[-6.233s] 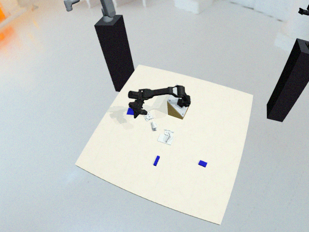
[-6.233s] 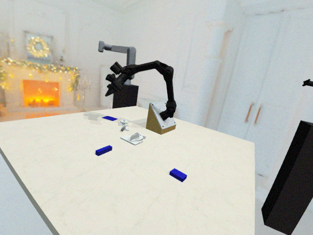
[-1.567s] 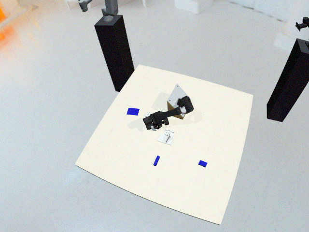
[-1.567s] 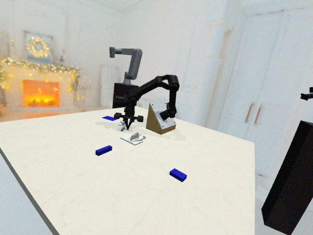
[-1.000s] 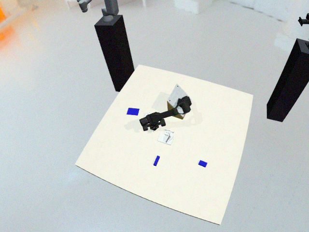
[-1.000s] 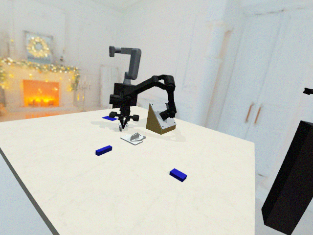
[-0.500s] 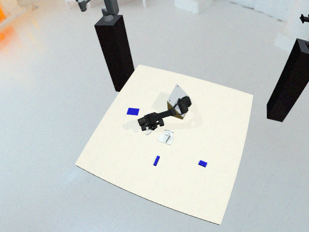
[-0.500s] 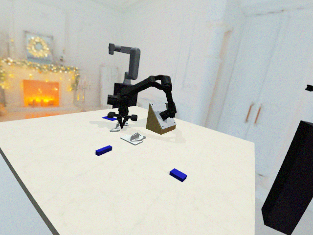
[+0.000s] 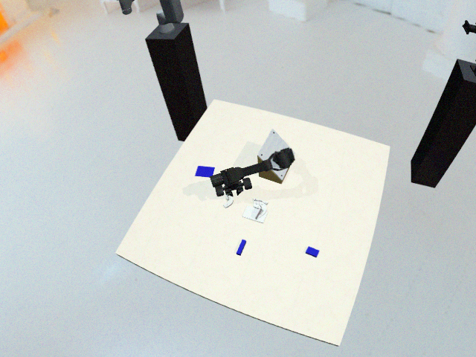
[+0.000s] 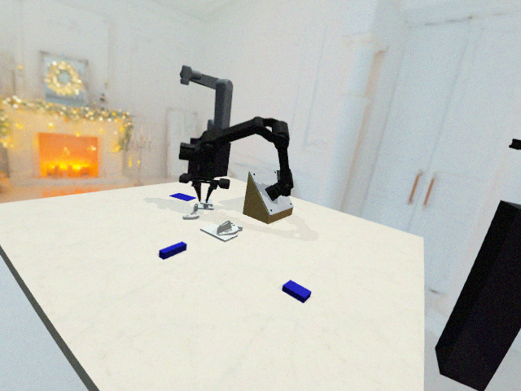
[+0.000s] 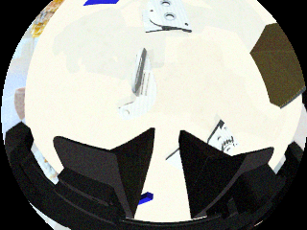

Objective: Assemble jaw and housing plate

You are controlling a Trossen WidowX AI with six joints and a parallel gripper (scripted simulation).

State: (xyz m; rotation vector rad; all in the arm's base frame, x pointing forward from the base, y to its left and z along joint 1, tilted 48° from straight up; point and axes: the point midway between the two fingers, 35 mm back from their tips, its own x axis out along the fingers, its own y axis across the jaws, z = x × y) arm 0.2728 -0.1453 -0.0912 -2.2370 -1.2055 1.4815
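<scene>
A: Top?
B: Hand [image 9: 233,194] [image 10: 203,202] [image 11: 167,133] over surface [image 9: 291,277] [image 10: 235,336] [image 11: 96,115], near loose jaw [image 9: 228,201] [image 10: 191,215] [image 11: 145,91]; base plate [image 9: 250,216] [image 10: 218,234] beside it.
A: Exterior?
B: Jaw on surface, apart from base plate.
A: Wrist?
B: Fingers partly spread, nothing between; housing plate [image 11: 168,16] beyond jaw.
</scene>
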